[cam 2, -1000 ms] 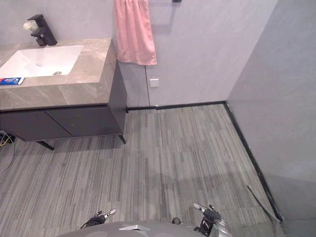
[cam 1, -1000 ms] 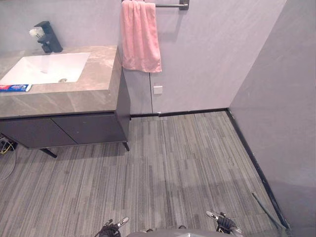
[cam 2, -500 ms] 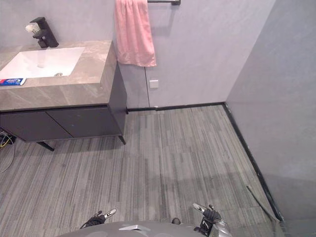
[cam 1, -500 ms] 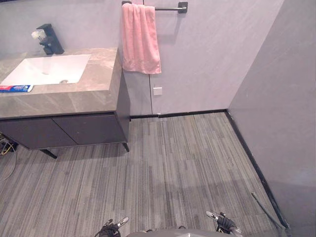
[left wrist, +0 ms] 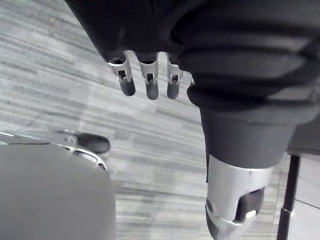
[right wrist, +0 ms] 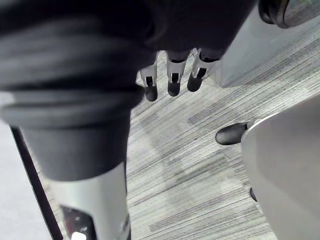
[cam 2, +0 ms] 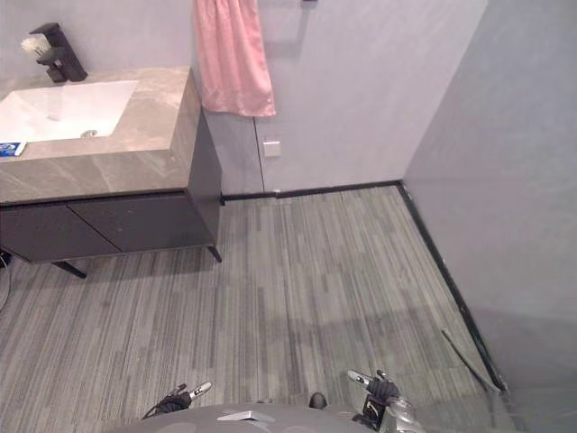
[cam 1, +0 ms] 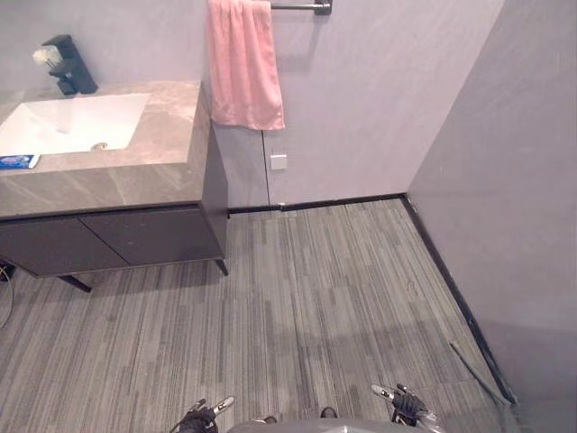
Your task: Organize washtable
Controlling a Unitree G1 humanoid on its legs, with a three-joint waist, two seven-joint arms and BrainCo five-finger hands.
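The washtable (cam 1: 135, 171) stands at the far left, a grey marble top over dark cabinets. It holds a white sink (cam 1: 63, 122), a black faucet (cam 1: 65, 65) and a blue and red tube (cam 1: 16, 161) at the sink's front edge. A pink towel (cam 1: 242, 63) hangs from a wall bar beside the counter. My left hand (cam 1: 203, 417) and right hand (cam 1: 406, 404) hang low by my sides, well away from the washtable. In the wrist views the left hand's fingers (left wrist: 147, 85) and the right hand's fingers (right wrist: 172, 82) are straight over the floor, holding nothing.
Grey striped flooring (cam 1: 315, 298) stretches between me and the washtable. A grey wall (cam 1: 505, 225) with a dark skirting runs along the right side. A small white socket (cam 1: 279, 161) sits on the back wall below the towel.
The whole picture has shifted a little to the left, so the camera has moved. Both hands hang as before.
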